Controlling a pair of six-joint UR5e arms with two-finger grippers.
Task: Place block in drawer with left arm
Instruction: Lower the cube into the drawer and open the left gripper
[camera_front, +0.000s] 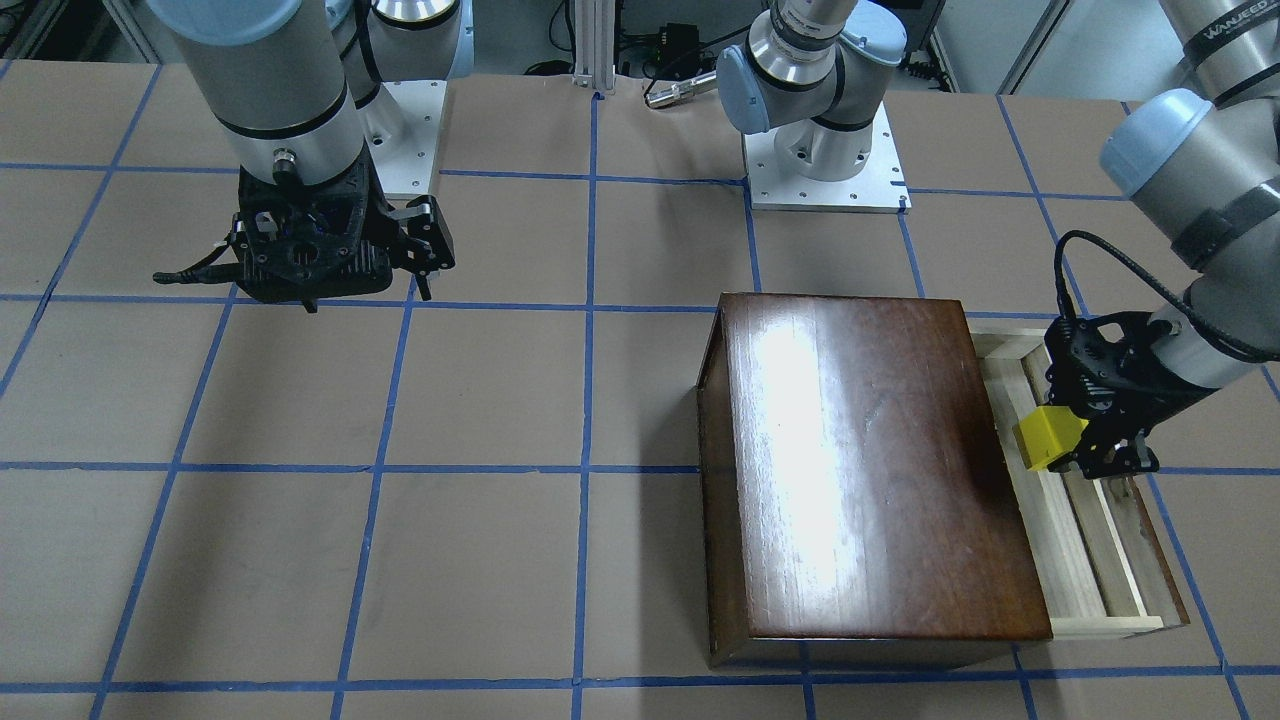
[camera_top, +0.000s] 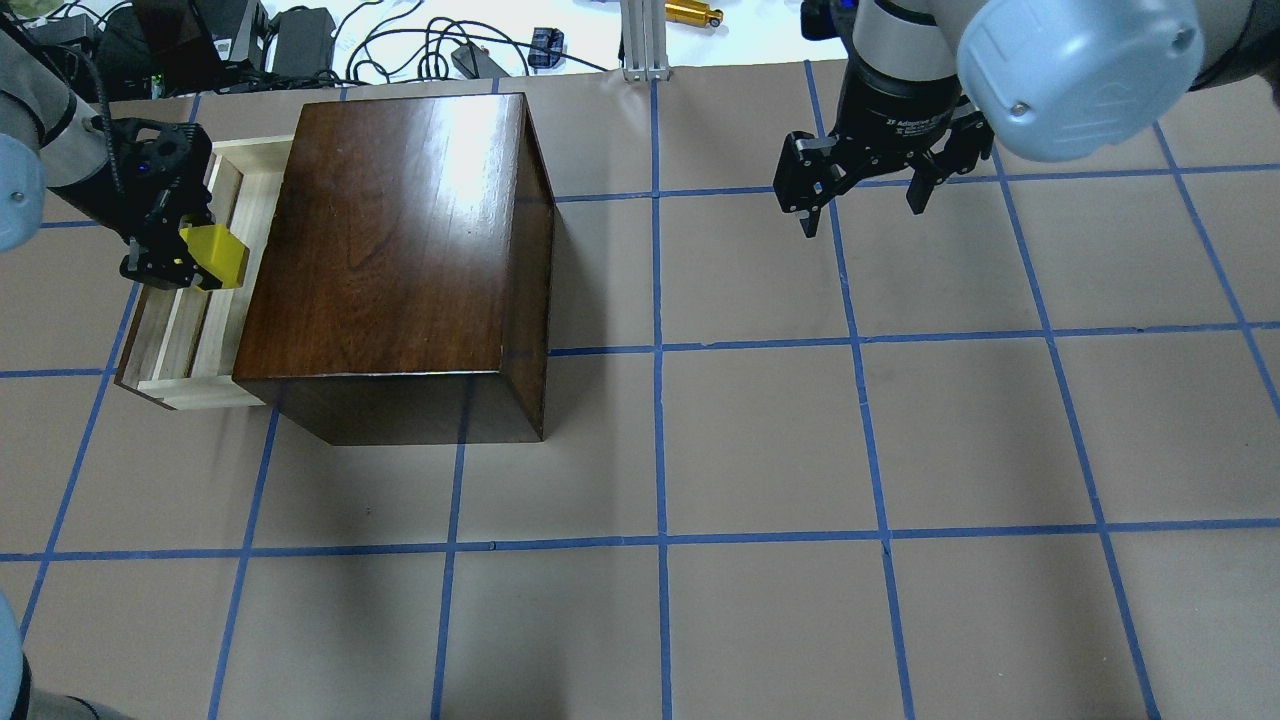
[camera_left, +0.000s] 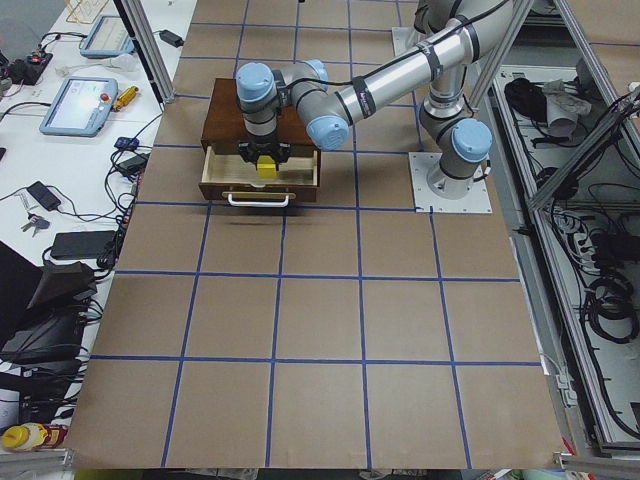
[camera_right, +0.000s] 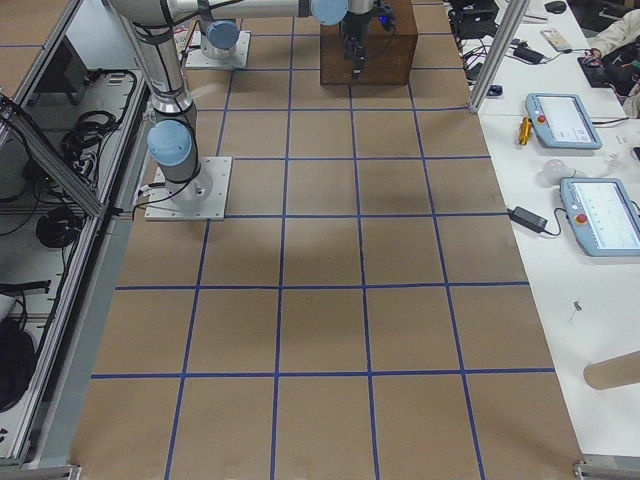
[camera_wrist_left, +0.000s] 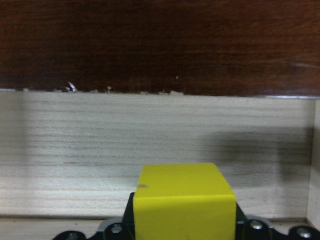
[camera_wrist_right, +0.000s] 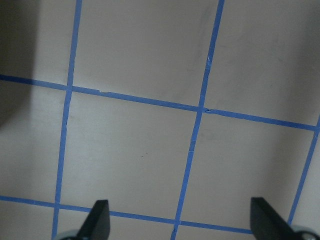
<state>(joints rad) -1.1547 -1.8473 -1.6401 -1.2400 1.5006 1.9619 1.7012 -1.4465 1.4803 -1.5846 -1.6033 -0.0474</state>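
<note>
The yellow block (camera_front: 1050, 437) (camera_top: 215, 256) (camera_wrist_left: 184, 200) (camera_left: 265, 165) is held in my left gripper (camera_front: 1085, 445) (camera_top: 175, 260), which is shut on it just over the open drawer (camera_front: 1095, 560) (camera_top: 185, 340) (camera_left: 258, 183). The drawer is pulled out of the dark brown wooden box (camera_front: 865, 470) (camera_top: 395, 260). In the left wrist view the block hangs above the drawer's pale wood floor (camera_wrist_left: 150, 145), close to the box front. My right gripper (camera_front: 425, 260) (camera_top: 860, 195) is open and empty over bare table, far from the box; its fingertips (camera_wrist_right: 97, 220) show in the right wrist view.
The table is brown paper with a blue tape grid (camera_top: 660, 350). The arm bases (camera_front: 825, 170) stand at the robot's edge. Cables and devices (camera_top: 300, 40) lie beyond the far edge. Tablets (camera_right: 565, 120) lie on a side bench.
</note>
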